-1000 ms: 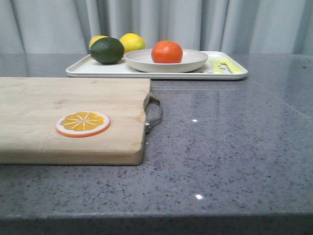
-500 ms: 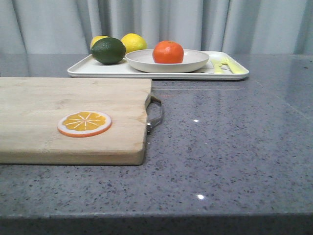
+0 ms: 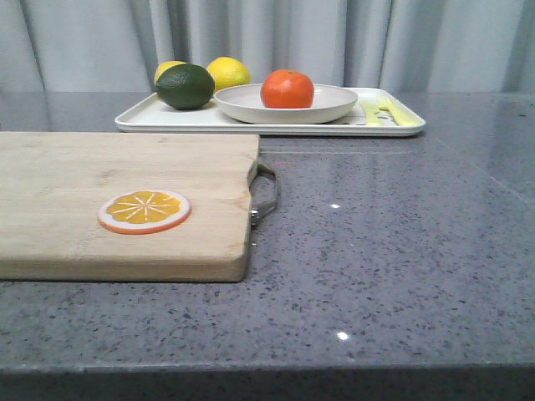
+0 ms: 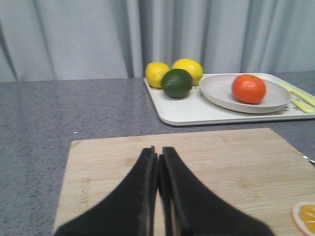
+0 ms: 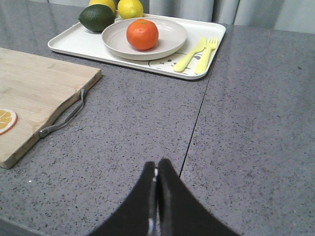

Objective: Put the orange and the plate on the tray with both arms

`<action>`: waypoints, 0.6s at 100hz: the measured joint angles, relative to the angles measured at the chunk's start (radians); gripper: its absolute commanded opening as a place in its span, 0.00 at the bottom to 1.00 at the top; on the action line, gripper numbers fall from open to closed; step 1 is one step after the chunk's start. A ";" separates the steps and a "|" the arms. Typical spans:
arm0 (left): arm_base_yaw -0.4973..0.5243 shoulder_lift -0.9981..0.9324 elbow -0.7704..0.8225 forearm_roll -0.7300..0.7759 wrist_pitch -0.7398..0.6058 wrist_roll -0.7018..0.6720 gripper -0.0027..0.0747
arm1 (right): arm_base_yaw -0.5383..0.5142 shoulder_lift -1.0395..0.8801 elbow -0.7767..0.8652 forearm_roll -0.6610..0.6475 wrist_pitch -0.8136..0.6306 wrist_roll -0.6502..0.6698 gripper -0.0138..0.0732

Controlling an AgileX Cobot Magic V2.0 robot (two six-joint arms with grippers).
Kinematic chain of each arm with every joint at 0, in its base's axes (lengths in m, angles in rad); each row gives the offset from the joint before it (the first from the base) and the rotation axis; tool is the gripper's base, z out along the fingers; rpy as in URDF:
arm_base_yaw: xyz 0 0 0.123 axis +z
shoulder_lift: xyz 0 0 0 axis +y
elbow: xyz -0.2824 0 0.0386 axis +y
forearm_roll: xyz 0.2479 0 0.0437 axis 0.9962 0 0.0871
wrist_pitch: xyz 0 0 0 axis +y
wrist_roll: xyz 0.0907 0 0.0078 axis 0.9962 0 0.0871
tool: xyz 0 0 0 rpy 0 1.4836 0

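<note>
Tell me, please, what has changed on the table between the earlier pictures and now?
Nothing among the objects visibly moved; only the whole view shifted slightly early on. The orange stays in the plate on the tray; nothing was taken hold of or let go.

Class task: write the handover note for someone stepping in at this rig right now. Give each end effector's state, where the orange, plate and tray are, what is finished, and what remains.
Left end effector: shut, empty, over the wooden cutting board.
Right end effector: shut, empty, over bare table, well short of the tray.
Orange: sits in the plate.
Plate: rests on the tray at the far side of the table, beside a lime and two lemons.
Done: orange and plate both appear to be on the tray.
Left: apparently nothing to move; just confirm the placement. The orange slice on the board is not part of the job.
</note>
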State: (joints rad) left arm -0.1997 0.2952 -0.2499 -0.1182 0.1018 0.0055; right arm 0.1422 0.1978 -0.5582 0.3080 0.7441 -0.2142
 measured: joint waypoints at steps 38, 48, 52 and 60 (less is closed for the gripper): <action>0.211 -0.254 0.183 0.000 -0.002 0.000 0.01 | 0.000 0.000 0.000 0.000 0.000 0.000 0.08; 0.243 -0.294 0.219 0.000 -0.005 0.000 0.01 | 0.000 0.000 0.000 0.000 0.000 0.000 0.08; 0.252 -0.300 0.232 0.000 -0.007 0.000 0.01 | 0.000 0.000 0.000 0.000 0.000 0.000 0.08; 0.265 -0.300 0.251 0.000 -0.006 0.000 0.01 | 0.000 0.000 0.000 0.000 0.000 0.000 0.08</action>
State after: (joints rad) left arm 0.0653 -0.0044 0.0008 -0.1178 0.0957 0.0055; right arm 0.1422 0.1978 -0.5582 0.3080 0.7441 -0.2142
